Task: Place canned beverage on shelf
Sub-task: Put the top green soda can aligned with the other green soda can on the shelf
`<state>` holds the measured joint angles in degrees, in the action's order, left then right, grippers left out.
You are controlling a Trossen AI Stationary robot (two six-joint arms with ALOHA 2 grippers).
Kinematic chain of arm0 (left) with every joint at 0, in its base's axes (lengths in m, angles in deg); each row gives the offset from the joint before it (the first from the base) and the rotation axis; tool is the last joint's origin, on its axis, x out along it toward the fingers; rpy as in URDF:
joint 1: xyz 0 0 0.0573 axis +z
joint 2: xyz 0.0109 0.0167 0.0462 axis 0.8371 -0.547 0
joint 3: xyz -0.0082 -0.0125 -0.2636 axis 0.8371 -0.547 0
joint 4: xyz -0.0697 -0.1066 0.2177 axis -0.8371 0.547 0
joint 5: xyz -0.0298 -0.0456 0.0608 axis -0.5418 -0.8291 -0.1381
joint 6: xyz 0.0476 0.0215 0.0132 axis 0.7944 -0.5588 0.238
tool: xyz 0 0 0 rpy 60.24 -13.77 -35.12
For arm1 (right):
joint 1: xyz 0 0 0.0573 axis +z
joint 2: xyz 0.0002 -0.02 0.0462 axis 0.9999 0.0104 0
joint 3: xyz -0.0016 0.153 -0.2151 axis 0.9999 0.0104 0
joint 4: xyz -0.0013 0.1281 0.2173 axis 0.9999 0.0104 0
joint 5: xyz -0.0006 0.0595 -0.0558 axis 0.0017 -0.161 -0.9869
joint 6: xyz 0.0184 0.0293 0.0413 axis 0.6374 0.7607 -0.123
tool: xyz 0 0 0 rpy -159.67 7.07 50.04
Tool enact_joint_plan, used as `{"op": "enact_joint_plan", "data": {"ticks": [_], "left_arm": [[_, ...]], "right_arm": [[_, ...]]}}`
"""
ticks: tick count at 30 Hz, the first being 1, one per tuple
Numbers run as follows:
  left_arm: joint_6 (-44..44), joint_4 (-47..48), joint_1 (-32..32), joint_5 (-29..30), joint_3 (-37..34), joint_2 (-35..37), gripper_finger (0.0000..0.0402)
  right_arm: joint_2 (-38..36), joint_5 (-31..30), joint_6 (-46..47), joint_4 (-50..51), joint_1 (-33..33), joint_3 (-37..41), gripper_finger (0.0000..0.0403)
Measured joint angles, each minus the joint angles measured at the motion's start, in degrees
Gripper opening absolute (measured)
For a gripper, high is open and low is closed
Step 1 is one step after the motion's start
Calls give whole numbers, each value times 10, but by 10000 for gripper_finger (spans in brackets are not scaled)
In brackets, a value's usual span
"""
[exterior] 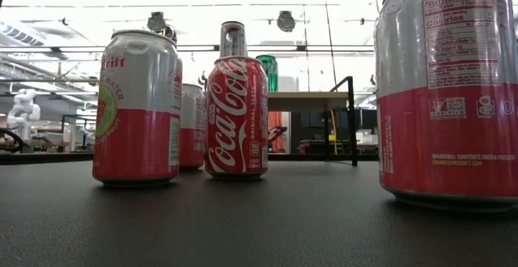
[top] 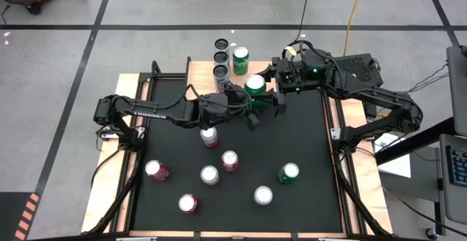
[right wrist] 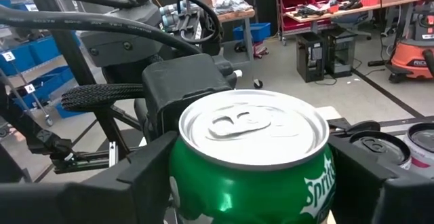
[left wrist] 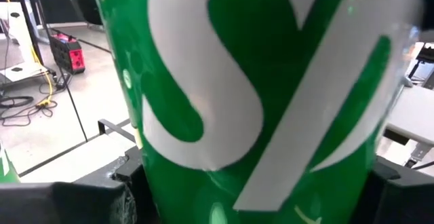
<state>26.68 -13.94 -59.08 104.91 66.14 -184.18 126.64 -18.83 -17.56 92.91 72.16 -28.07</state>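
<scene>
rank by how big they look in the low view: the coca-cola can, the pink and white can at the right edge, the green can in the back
1. Pink and white can, largest, though it is nearest the camera.
2. Coca-Cola can.
3. Green can, smallest, farthest back and partly hidden.
Real sizes may well match.

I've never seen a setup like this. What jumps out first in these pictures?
Both arms meet at one green Sprite can near the table's far edge; the left gripper grips it and the right gripper's fingers flank it. Just beyond stands the shelf with four cans on it, three dark and one green. Seven more cans, mostly red, stand scattered on the black mat.
</scene>
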Motion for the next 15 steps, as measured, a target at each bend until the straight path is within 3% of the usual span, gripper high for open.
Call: {"op": "enact_joint_plan", "data": {"ticks": [10,15], "left_arm": [[-4,-15,-21,11,1,2,363],[-16,-17,-36,33,1,5,376]], "right_arm": [[-33,-6,-6,1,-1,1,278],[-58,-17,-6,12,-10,1,278]]}}
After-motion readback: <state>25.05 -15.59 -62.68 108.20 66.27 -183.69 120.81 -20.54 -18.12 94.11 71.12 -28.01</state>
